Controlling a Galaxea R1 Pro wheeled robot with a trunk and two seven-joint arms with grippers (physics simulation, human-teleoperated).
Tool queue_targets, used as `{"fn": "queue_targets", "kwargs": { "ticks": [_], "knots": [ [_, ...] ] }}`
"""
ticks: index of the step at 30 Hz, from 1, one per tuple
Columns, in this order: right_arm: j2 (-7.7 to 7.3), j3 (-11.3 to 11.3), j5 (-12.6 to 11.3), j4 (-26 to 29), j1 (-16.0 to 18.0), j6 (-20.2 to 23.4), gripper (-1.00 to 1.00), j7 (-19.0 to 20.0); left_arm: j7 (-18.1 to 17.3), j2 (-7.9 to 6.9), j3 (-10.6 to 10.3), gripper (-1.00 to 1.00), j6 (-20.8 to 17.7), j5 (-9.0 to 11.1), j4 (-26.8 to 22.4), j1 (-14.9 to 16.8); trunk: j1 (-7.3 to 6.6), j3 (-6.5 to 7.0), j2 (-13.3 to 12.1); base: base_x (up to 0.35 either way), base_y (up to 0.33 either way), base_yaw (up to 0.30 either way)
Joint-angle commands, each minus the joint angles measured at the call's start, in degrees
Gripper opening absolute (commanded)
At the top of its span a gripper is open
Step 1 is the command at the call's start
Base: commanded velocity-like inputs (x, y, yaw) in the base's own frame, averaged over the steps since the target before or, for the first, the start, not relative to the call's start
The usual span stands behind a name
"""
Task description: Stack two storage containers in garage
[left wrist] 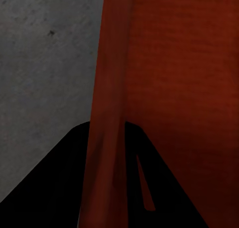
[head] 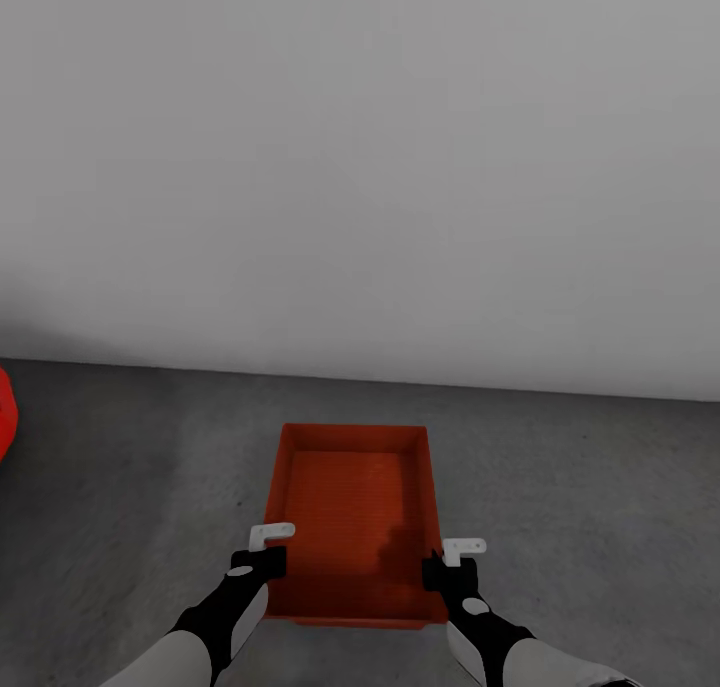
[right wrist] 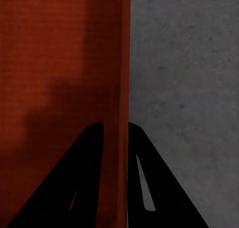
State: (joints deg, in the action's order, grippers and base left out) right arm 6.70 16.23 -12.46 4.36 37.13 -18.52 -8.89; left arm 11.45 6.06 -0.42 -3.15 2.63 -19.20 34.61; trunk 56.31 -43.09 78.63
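Red-orange and lidless, 1 storage container [head: 355, 512] is held between both arms over the grey concrete floor [head: 580, 487] of the garage, close to the plain white wall [head: 360, 167]. The left gripper [head: 262, 557] pinches the container's left wall near its near corner, and the right gripper [head: 452, 565] pinches the right wall opposite. In each wrist view the thin wall runs between the 2 dark fingers [left wrist: 149, 188], which close narrowly on it, 1 finger inside the box and 1 outside.

The step in hand looks like setting this container down. To do it well, both arms should lower together so the box stays level and does not twist in the thin-wall grip. I cannot tell from these views whether its base already touches the concrete, so the descent should be slow until it does. Only then should the fingers open, both at once, and the arms lift straight clear of the walls.

Count: 1 container in view, 2 grippers, and 1 glossy red shape [head: 5, 412] at the far left edge, too cropped to identify.
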Motion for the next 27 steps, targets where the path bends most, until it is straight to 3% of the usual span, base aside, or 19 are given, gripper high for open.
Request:
{"fn": "queue_targets", "kwargs": {
  "ticks": [1,16,27],
  "knots": [
    [-0.02,-1.46,-1.42,-0.13,0.02,-0.46,-1.0,-0.25,0.5,0.0,0.79,-1.0,-0.36,-0.26,-0.23,0.02,0.22,-0.22,0.44,0.0,0.0,0.0],
    [-0.02,-1.46,-1.41,-0.14,0.03,-0.46,-1.0,-0.25,0.5,0.0,0.78,-1.0,-0.36,-0.26,-0.23,0.02,3.52,-2.92,6.46,0.0,0.0,0.0],
    [-0.02,-1.46,-1.42,-0.13,0.03,-0.46,-1.0,-0.25,0.5,0.0,0.78,-1.0,-0.36,-0.26,-0.29,0.0,3.52,-2.92,6.46,0.0,0.0,0.0]
  ]
}}
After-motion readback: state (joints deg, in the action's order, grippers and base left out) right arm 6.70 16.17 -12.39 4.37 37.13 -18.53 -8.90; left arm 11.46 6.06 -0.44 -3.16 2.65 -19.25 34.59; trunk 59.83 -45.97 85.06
